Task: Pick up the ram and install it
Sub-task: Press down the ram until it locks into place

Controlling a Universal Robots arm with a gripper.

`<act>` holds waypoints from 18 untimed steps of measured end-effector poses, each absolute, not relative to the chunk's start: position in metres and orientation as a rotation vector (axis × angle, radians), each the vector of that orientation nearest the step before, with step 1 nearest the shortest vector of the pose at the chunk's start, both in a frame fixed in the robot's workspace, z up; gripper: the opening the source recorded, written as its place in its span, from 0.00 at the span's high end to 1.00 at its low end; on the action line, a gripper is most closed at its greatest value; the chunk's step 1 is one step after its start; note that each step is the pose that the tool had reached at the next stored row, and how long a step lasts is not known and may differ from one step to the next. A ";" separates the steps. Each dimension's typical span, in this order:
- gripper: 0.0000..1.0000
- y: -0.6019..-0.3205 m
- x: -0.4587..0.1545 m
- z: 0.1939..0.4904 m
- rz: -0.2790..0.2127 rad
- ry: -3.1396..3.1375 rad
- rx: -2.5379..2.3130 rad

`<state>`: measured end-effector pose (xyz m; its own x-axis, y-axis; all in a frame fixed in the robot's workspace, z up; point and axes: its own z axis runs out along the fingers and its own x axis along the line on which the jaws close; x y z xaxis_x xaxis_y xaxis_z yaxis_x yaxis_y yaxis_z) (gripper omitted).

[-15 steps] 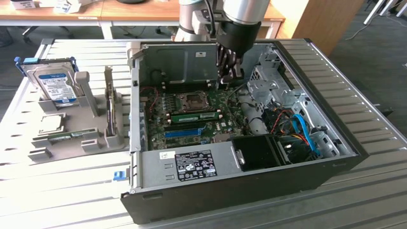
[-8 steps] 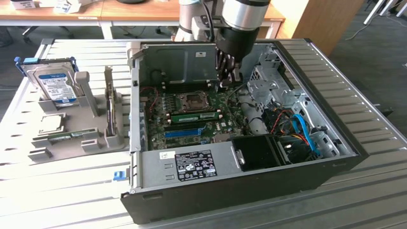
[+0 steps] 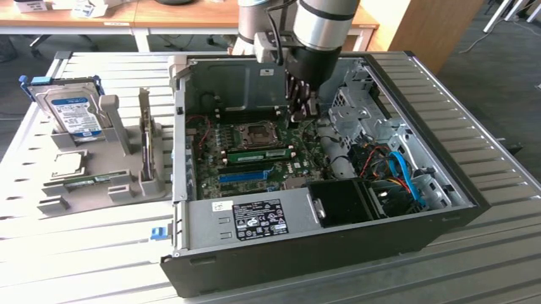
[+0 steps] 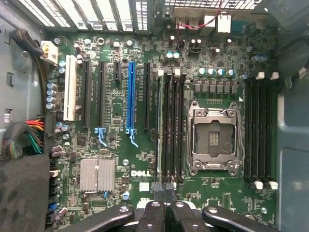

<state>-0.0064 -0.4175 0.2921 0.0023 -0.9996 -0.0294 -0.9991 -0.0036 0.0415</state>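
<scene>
The ram [image 3: 258, 154], a narrow green stick, stands on edge in a slot on the motherboard, beside the CPU socket [image 3: 256, 132]. In the wrist view the ram [image 4: 159, 125] is a thin pale-green edge in the memory slot nearest the expansion slots. My gripper [image 3: 302, 116] hangs inside the open computer case, above the board and apart from the stick. Its dark fingertips [image 4: 164, 189] are pressed together with nothing between them, just off one end of the memory slots.
The black case [image 3: 338, 234] lies open on a slatted metal table. A long blue expansion slot [image 4: 131, 96] runs beside the memory slots. A grey holder [image 3: 110, 164] on the exterior view's left carries a hard drive [image 3: 72, 111] and another green strip [image 3: 85, 180]. Drive cages and cables crowd the case's right.
</scene>
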 end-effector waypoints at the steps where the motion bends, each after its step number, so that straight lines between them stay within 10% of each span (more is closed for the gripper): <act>1: 0.89 -0.417 -0.006 0.290 -0.078 -2.211 2.218; 18: 0.89 -0.418 -0.006 0.259 -0.078 -2.211 2.218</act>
<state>-0.0064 -0.4175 0.2594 0.0023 -0.9996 -0.0292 -0.9991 -0.0035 0.0411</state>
